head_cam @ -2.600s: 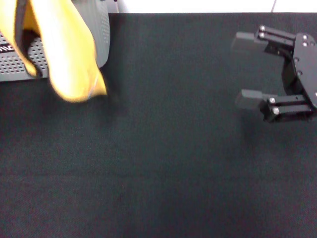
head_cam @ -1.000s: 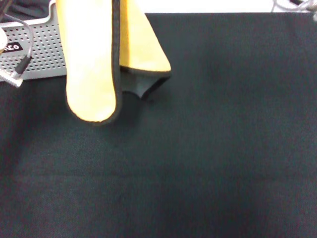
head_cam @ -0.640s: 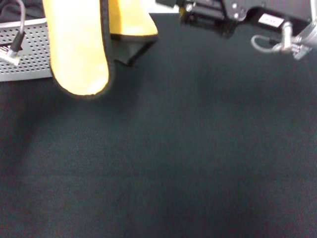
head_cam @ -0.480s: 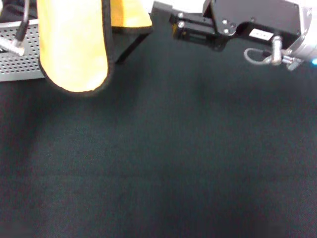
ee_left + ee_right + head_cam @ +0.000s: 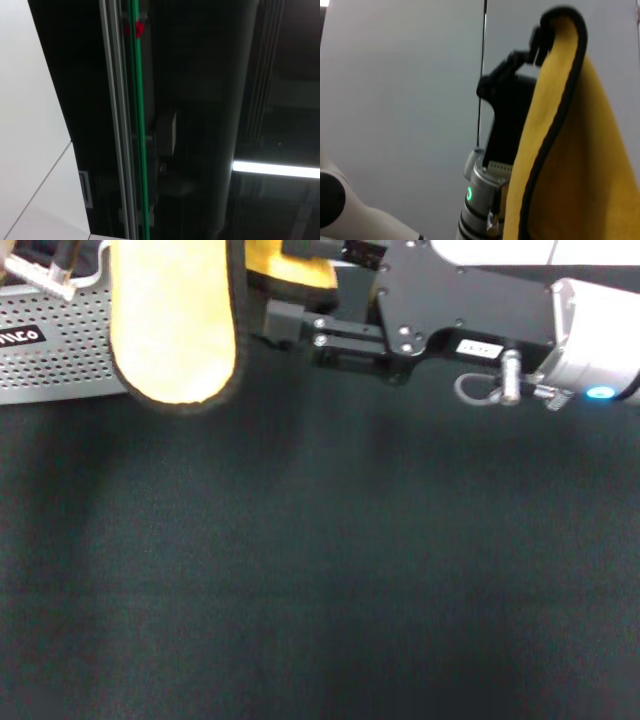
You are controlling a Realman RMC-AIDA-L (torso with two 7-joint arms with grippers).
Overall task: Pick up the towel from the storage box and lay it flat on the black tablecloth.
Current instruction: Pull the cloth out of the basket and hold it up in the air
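The yellow-orange towel [image 5: 172,330] with black trim hangs folded in the air at the far left, above the black tablecloth [image 5: 350,560]. Its top is out of the head view. In the right wrist view the left gripper [image 5: 538,41] is shut on the top edge of the towel [image 5: 570,165], which drapes down from it. My right gripper [image 5: 300,285] reaches in from the right at the far edge. Its jaws stand apart, both in front of the towel's second hanging fold [image 5: 292,262]. The grey perforated storage box [image 5: 55,355] stands at the far left, behind the towel.
The right arm's black and silver wrist [image 5: 560,340] stretches across the far right of the cloth. A cable with a connector [image 5: 40,270] hangs over the box. A white wall runs behind the table. The left wrist view shows a dark ceiling with a bright light tube, and a white wall.
The right gripper has come in from the right and moved left until its fingers are close to the towel's hanging fold. The towel has shifted slightly while it stays held up.
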